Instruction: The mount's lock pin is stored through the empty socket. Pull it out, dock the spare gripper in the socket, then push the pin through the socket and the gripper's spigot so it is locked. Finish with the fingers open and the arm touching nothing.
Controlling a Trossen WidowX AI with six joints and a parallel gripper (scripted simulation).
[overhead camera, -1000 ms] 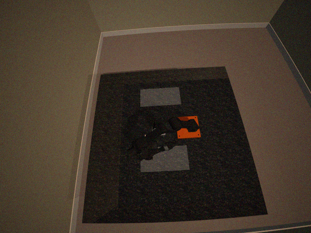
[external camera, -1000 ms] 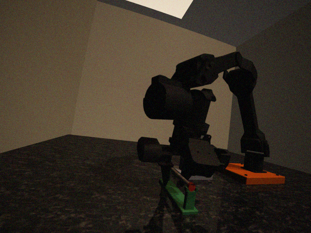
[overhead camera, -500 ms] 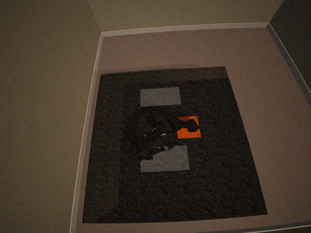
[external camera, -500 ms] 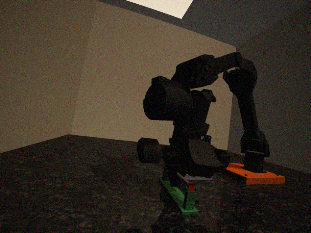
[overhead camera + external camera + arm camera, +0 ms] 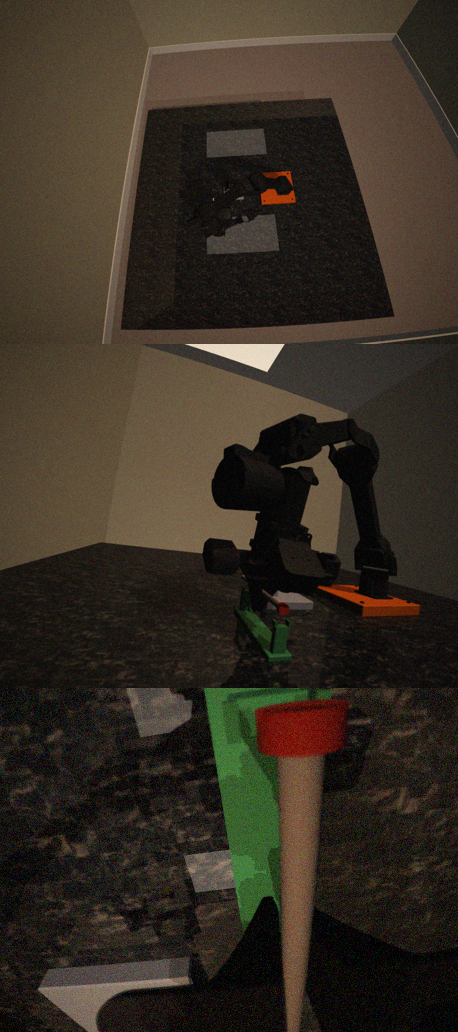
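Observation:
The lock pin (image 5: 271, 597) (image 5: 300, 838), a pale tapering shaft with a red head, is between the fingers of my gripper (image 5: 258, 596) (image 5: 276, 905), which is shut on it. The pin lies roughly level, its head sticking out toward the exterior camera. The head is a little above the near post of the green holder (image 5: 256, 627) (image 5: 250, 808), with a small gap below it. The fingers hide the pin's far part. A pale grey block (image 5: 295, 605) (image 5: 120, 975), perhaps the mount's base, is behind the gripper. I cannot make out the socket or the spare gripper.
The arm's orange base plate (image 5: 277, 198) (image 5: 390, 609) is behind and right of the grey block in the exterior view. Two pale rectangles (image 5: 236, 142) (image 5: 251, 237) show on the dark surface. The arm hides much of the work area in the top view.

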